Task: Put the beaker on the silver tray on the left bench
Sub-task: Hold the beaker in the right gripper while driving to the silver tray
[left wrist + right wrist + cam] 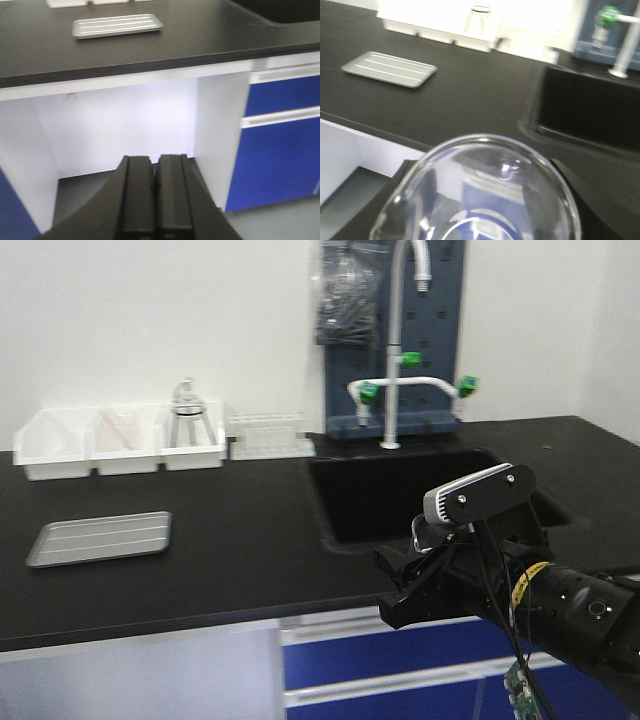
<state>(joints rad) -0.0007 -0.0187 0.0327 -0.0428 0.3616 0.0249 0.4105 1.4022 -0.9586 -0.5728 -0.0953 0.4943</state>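
Beaker [480, 200] clamped in my right gripper [487, 180], bottom centre. Left gripper [155, 200] closed, holding nothing. Silver tray [390, 69] upper left on left bench [470, 95]; sink [590, 107] upper right.

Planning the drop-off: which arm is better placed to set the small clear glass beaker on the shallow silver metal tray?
Right. The right gripper holds the beaker, tray ahead on the black bench; the left gripper is shut, empty.
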